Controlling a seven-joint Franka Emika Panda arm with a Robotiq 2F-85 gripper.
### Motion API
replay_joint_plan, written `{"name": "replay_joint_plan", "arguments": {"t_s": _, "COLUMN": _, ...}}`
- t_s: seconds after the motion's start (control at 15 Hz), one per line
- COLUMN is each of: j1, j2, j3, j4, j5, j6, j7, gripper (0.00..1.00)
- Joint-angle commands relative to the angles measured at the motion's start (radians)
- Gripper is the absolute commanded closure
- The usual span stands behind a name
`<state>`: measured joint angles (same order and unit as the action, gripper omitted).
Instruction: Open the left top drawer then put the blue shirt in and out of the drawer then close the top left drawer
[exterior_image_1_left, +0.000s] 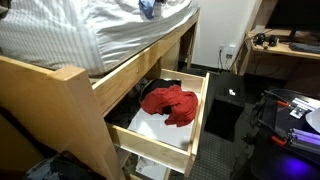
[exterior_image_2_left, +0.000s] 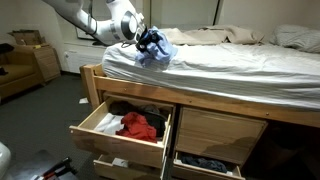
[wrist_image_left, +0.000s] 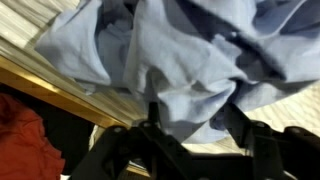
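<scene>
gripper (exterior_image_2_left: 147, 42): fingers closing on blue shirt (exterior_image_2_left: 160, 52) over mattress (exterior_image_2_left: 230, 62) edge | top left drawer (exterior_image_2_left: 115, 143): open, red garment (exterior_image_2_left: 141, 127) inside | shirt outside drawer

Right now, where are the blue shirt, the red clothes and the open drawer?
blue shirt (wrist_image_left: 170, 60), wrist view, middle of the cloth.
red clothes (exterior_image_1_left: 170, 102), in an exterior view, the pile's middle.
open drawer (exterior_image_2_left: 115, 146), in an exterior view, front panel.

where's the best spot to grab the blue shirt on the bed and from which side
Grip a raised fold at the top of the blue shirt, coming from above. It lies crumpled in a heap at the mattress edge, so no flat hem shows, while bunched ridges stand up to pinch. The gripper sits right at it.
</scene>
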<state>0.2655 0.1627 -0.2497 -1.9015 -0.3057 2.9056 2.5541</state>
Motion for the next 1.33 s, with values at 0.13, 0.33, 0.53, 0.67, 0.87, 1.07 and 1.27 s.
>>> {"name": "replay_joint_plan", "arguments": {"t_s": 0.13, "j1": -0.176, "j2": 0.000, "j3": 0.232, "j4": -0.087, "j5": 0.436, "j6": -0.001, "j7": -0.197, "gripper": 0.76}}
{"name": "replay_joint_plan", "arguments": {"t_s": 0.33, "j1": -0.246, "j2": 0.001, "j3": 0.323, "j4": -0.056, "j5": 0.699, "j6": -0.031, "j7": -0.364, "gripper": 0.95}}
{"name": "replay_joint_plan", "arguments": {"t_s": 0.53, "j1": -0.244, "j2": -0.038, "j3": 0.295, "j4": -0.032, "j5": 0.741, "j6": -0.121, "j7": -0.393, "gripper": 1.00}}
{"name": "replay_joint_plan", "arguments": {"t_s": 0.67, "j1": -0.241, "j2": -0.091, "j3": 0.271, "j4": -0.008, "j5": 0.696, "j6": -0.269, "j7": -0.365, "gripper": 1.00}}
{"name": "replay_joint_plan", "arguments": {"t_s": 0.87, "j1": -0.232, "j2": -0.170, "j3": 0.273, "j4": 0.008, "j5": 0.681, "j6": -0.516, "j7": -0.331, "gripper": 1.00}}
{"name": "replay_joint_plan", "arguments": {"t_s": 1.07, "j1": -0.222, "j2": -0.232, "j3": 0.284, "j4": 0.061, "j5": 0.701, "j6": -0.774, "j7": -0.314, "gripper": 1.00}}
{"name": "replay_joint_plan", "arguments": {"t_s": 1.27, "j1": -0.224, "j2": -0.253, "j3": 0.283, "j4": 0.183, "j5": 0.682, "j6": -1.020, "j7": -0.264, "gripper": 1.00}}
